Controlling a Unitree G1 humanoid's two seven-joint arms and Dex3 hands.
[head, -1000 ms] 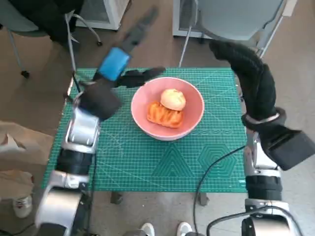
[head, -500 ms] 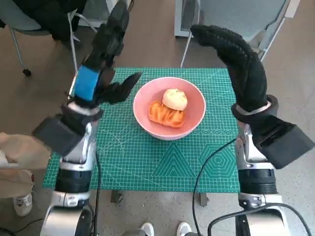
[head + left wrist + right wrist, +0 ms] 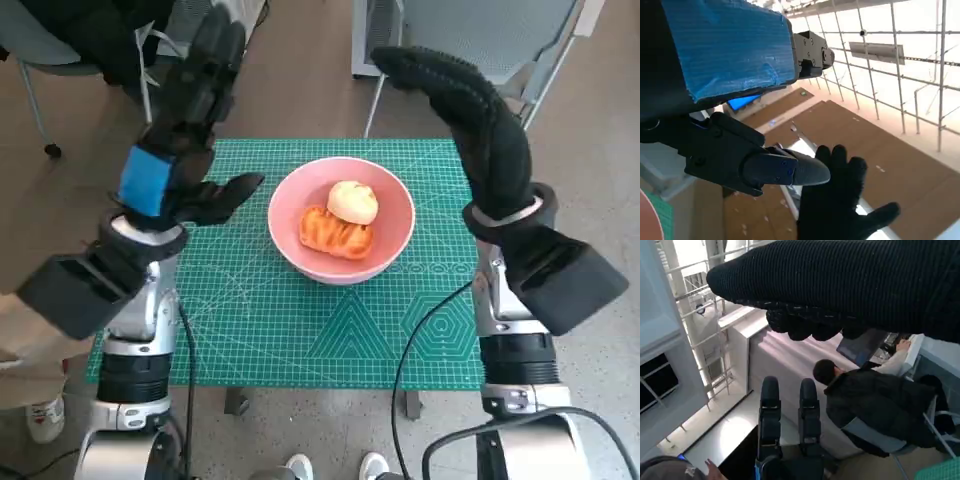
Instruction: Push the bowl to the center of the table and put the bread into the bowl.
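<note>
Only the head view shows the whole pink bowl [image 3: 341, 220] holding the bread [image 3: 338, 218] mid-bench, while both raised hands, left hand [image 3: 185, 110] and right hand [image 3: 462, 105], are empty with fingers apart.

Glossy pink bowl [image 3: 341, 220]; matt green mat [image 3: 300, 320]; knitted glove, right hand [image 3: 470, 110].

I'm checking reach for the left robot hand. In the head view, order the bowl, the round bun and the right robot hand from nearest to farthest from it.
1. Bowl: its rim lies just right of the left robot hand.
2. Round bun: inside the bowl, toward its far side.
3. Right robot hand: raised beyond the bowl's other side.
</note>
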